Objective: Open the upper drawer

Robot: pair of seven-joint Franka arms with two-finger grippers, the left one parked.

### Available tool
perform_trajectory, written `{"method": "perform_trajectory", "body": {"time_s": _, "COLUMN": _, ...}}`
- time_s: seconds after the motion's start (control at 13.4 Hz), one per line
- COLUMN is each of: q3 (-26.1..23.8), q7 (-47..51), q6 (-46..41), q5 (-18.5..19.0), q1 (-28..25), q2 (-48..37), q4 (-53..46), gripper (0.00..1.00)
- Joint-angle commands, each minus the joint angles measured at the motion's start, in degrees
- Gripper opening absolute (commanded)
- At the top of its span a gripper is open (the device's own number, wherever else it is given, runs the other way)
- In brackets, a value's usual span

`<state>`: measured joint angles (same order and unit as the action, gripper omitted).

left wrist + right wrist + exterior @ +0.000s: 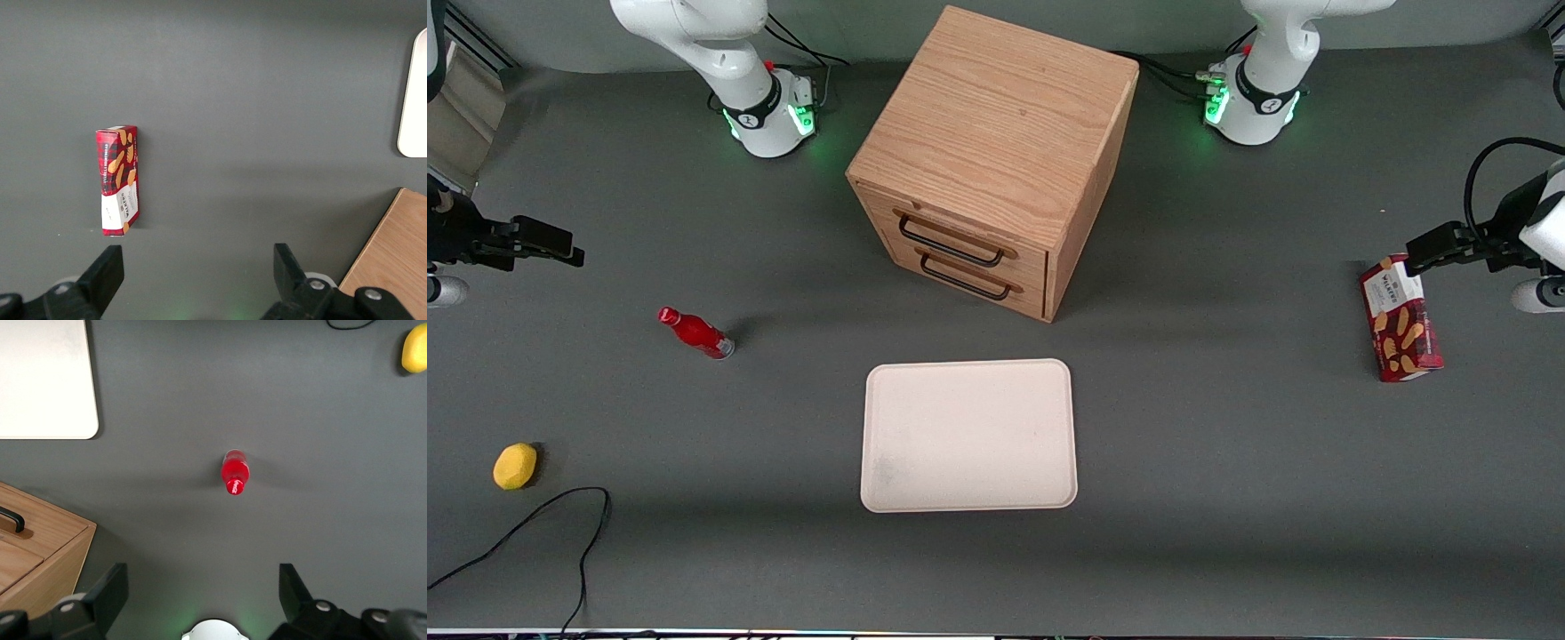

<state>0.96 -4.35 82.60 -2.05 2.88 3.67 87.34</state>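
The oak cabinet (996,133) stands at the middle of the table, farther from the front camera than the tray. Its upper drawer (978,233) is shut, with a thin black bar handle (950,242). The lower drawer (996,276), just below it, is also shut. My right gripper (560,247) hovers at the working arm's end of the table, far from the cabinet, open and empty. In the right wrist view the gripper (200,590) is spread over bare table, with a cabinet corner (47,547) and one handle end (12,519) beside it.
A red bottle (696,333) (235,472) stands between my gripper and the cabinet. A yellow lemon (515,466) and a black cable (560,524) are nearer the camera. A white tray (969,436) lies in front of the drawers. A cookie box (1400,320) lies toward the parked arm's end.
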Motion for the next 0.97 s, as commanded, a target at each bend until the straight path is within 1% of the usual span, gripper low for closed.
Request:
{"method": "perform_trajectory", "body": {"time_s": 0.0, "q3": -0.08, "q7": -1.28, "q6": -0.51, "q5": -0.32, "q1": -0.68, "q2": 2.39, "q4": -2.08, "gripper": 1.00}}
{"method": "perform_trajectory", "body": {"time_s": 0.22, "q3": -0.08, "q7": -1.36, "q6": 0.63, "q5": -0.41, "q1": -3.22, "q2": 4.41, "q4": -2.52, "gripper": 1.00}}
{"method": "perform_trajectory", "body": {"time_s": 0.6, "q3": -0.08, "q7": -1.54, "q6": 5.37, "q5": -0.32, "q1": -14.72, "q2": 9.33, "q4": -3.93, "gripper": 1.00}}
{"method": "perform_trajectory", "body": {"time_s": 0.67, "q3": -0.08, "q7": -2.58, "q6": 6.08, "q5": -0.41, "q1": -17.53, "q2": 11.34, "q4": -5.24, "gripper": 1.00}}
{"method": "perform_trajectory", "body": {"time_s": 0.82, "q3": -0.61, "q7": -6.18, "q6": 7.04, "q5": -0.41, "q1": -21.14, "q2": 14.25, "q4": -7.00, "gripper": 1.00}}
{"method": "perform_trajectory", "body": {"time_s": 0.9, "q3": -1.05, "q7": -8.98, "q6": 7.57, "q5": -1.37, "q1": -22.21, "q2": 15.05, "q4": -7.18, "gripper": 1.00}}
